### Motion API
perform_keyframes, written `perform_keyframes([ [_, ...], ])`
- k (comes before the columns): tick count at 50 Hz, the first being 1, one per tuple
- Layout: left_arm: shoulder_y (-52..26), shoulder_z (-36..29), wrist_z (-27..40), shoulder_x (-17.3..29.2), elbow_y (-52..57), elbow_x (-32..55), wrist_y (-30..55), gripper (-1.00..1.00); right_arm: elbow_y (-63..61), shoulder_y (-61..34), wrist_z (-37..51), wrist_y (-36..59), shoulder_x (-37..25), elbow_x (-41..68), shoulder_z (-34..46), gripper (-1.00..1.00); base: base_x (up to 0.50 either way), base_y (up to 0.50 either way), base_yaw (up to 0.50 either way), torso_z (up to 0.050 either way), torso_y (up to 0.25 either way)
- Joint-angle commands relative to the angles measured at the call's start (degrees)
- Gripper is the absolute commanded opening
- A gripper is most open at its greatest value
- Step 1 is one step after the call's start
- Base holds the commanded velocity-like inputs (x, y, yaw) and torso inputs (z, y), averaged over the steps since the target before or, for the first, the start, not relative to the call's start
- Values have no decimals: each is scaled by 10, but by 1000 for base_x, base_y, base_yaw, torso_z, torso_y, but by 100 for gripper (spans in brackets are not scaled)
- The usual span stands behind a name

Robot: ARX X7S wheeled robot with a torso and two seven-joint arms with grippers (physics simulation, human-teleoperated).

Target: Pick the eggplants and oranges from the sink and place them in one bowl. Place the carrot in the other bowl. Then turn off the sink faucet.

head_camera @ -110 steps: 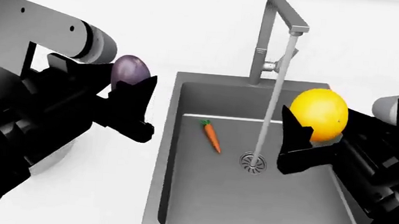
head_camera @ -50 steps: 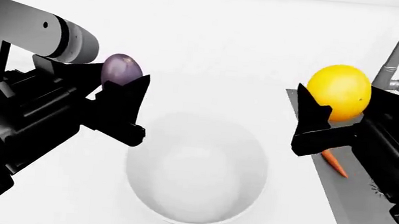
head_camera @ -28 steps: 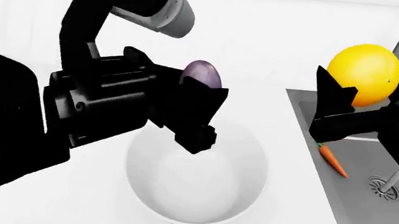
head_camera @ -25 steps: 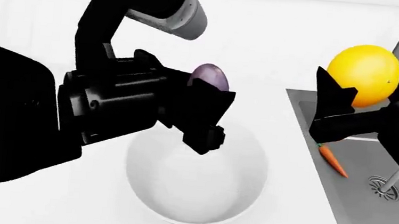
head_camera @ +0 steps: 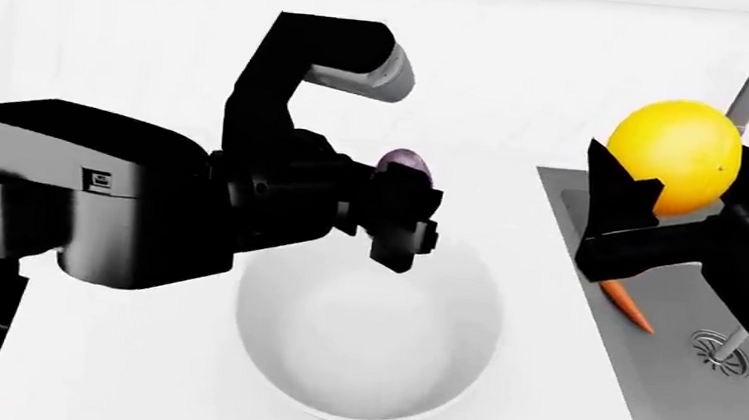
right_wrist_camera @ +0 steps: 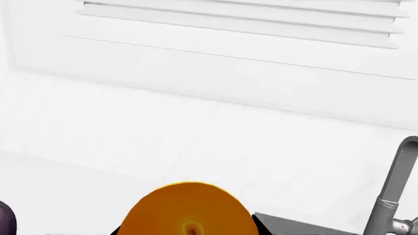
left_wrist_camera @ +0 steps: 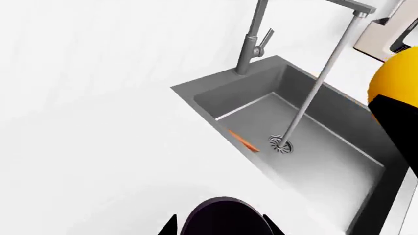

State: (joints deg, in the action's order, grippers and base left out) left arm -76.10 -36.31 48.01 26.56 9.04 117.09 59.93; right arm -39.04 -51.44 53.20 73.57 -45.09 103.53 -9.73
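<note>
Eggplant (head_camera: 404, 162) sits clamped in your left gripper (head_camera: 403, 197), above the far rim of the white bowl (head_camera: 366, 322). Your right gripper (head_camera: 634, 225) grips the orange (head_camera: 680, 154) beside the sink (head_camera: 681, 395), where the carrot (head_camera: 627, 304) lies.

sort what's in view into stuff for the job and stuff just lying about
For the job: eggplant in left gripper; orange in right gripper; carrot; sink; white bowl; faucet, running.
Just lying about: pale object with dark parts, beyond the sink; grey bowl out of view.
</note>
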Motion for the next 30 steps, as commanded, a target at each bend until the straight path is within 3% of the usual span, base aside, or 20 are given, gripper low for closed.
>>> perform_keyframes([
  [1,32,-18,-39,-6,-8,-54,-5,-100,-5,8,-18,1,4,-26,-3,-100,0,0,0,0,0],
  [28,30,-31,-50,-15,-10,-54,-3,-100,-11,29,-27,-13,-6,-31,-13,-100,0,0,0,0,0],
  [29,29,-31,-48,-14,-10,-56,-3,100,-10,28,-26,-13,-7,-30,-12,-100,0,0,0,0,10],
  [30,29,-31,-47,-14,-9,-55,-3,100,-10,27,-27,-14,-7,-30,-12,-100,0,0,0,0,0],
])
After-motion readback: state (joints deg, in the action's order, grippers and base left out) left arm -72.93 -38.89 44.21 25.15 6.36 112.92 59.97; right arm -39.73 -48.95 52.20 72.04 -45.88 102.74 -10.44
